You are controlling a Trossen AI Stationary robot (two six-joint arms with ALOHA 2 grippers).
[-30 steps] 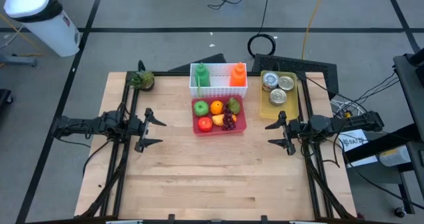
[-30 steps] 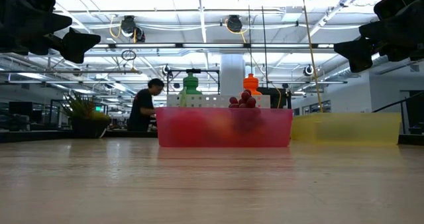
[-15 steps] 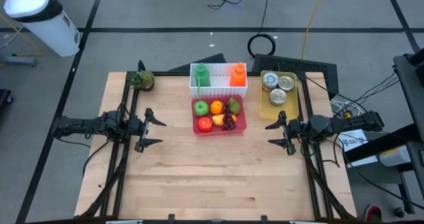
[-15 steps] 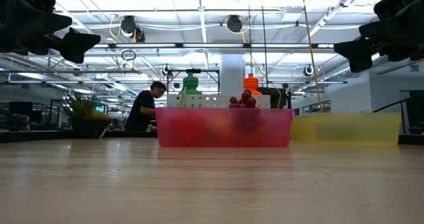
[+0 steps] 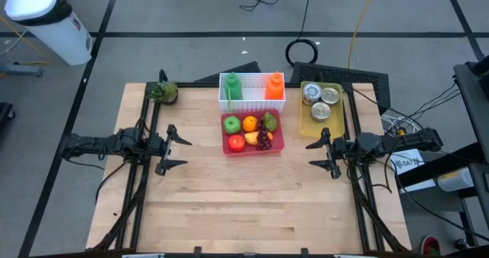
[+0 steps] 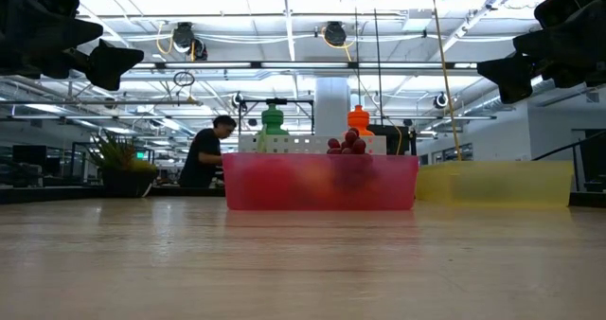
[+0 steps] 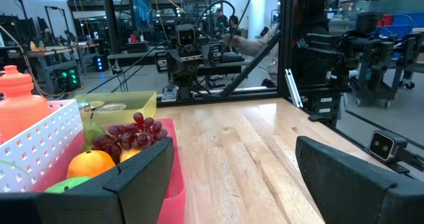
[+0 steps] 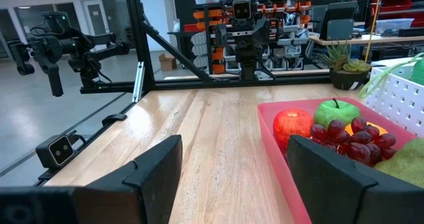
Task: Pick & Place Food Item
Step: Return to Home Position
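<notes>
My table (image 5: 244,204) is the biggest thing here, a pale wooden top with most of its near half bare. I hold my left arm (image 5: 107,145) low over the table's left side and my right arm (image 5: 382,145) low over its right side, each pointing inward across the boards toward the other. My left gripper (image 5: 188,153) hangs with its fingers spread apart and nothing between them, well to the left of the red bin (image 5: 278,146). My right gripper (image 5: 309,154) is the same, fingers wide and empty, just right of that bin's near corner. The red bin sits toward the table's far edge, touching or almost touching the white basket (image 5: 252,98) behind it, with the yellow bin (image 5: 317,128) beside it on the right. Inside the red bin lie the green apple (image 5: 231,123), the orange (image 5: 250,124), a pear (image 5: 269,122), the red apple (image 5: 236,143), the yellow mango (image 5: 250,138) and the red grapes (image 5: 263,140), packed close together.
</notes>
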